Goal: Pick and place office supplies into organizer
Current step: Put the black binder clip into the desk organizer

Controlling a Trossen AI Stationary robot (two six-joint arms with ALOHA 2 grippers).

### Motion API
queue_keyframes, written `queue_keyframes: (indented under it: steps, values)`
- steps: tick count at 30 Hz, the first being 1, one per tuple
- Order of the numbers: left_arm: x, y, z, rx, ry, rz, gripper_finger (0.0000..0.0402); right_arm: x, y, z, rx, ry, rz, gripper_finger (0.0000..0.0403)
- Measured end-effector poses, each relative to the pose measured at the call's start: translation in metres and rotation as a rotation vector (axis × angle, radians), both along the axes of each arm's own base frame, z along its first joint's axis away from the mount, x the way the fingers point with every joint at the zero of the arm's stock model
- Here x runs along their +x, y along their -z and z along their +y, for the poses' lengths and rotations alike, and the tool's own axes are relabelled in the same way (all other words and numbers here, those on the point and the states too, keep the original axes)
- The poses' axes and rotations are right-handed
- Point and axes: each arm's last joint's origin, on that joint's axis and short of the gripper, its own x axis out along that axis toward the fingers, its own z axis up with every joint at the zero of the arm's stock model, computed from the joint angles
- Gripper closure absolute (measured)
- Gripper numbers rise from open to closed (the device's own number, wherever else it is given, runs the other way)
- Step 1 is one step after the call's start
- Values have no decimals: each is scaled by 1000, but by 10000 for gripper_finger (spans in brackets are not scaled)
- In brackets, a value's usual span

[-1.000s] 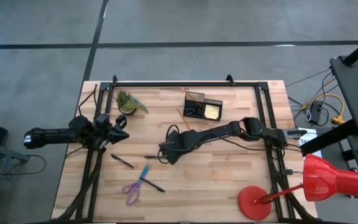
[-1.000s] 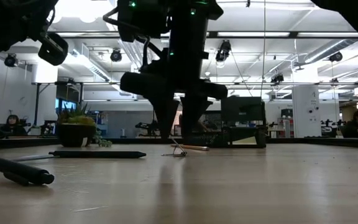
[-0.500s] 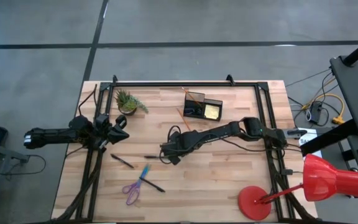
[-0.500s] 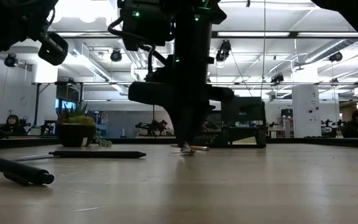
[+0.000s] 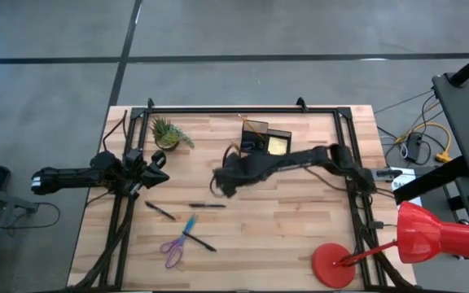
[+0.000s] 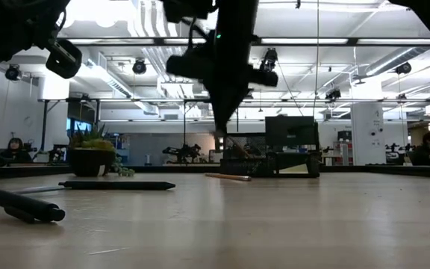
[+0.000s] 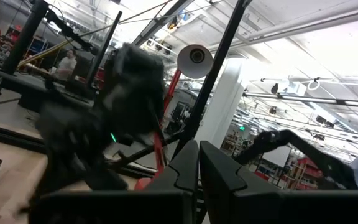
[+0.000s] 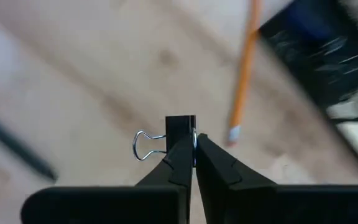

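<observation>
A small black binder clip with silver wire handles [image 8: 171, 132] is clamped between the closed fingers of the right pincer [image 8: 194, 154], raised above the wooden tabletop [image 5: 283, 236] near a loose orange pencil [image 8: 243, 73]. The black boxy organizer [image 5: 265, 139] is seen just beyond, toward the back edge. The left pincer [image 7: 197, 163] is held fully closed and empty at the tabletop's left side.

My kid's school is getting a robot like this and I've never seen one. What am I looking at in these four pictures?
Two dark robot arms work at a wooden table. One picture looks straight down, one looks level across the tabletop, and two come from cameras on the wrists. The right gripper is shut on a small black binder clip, lifted above the table near the black organizer. The left gripper waits, shut, at the table's left edge. Lying on the wood are purple scissors, black pens and an orange pencil. A potted plant and a red lamp stand by.
</observation>
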Motion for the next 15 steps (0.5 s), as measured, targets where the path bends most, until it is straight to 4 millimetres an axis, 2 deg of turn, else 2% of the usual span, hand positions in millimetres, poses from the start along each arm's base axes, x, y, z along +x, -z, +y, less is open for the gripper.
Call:
queue_keyframes:
  steps: [3,5,10,15]
  values:
    - [0,0,0,0,0,0,402,-12,-20,-34,-10,40,12,395]
    - [0,0,0,0,0,0,402,-20,-25,-59,5,63,31,395]
    - [0,0,0,0,0,0,402,-31,-17,-107,73,108,79,395]
    - [0,0,0,0,0,0,402,-32,0,-126,51,125,111,395]
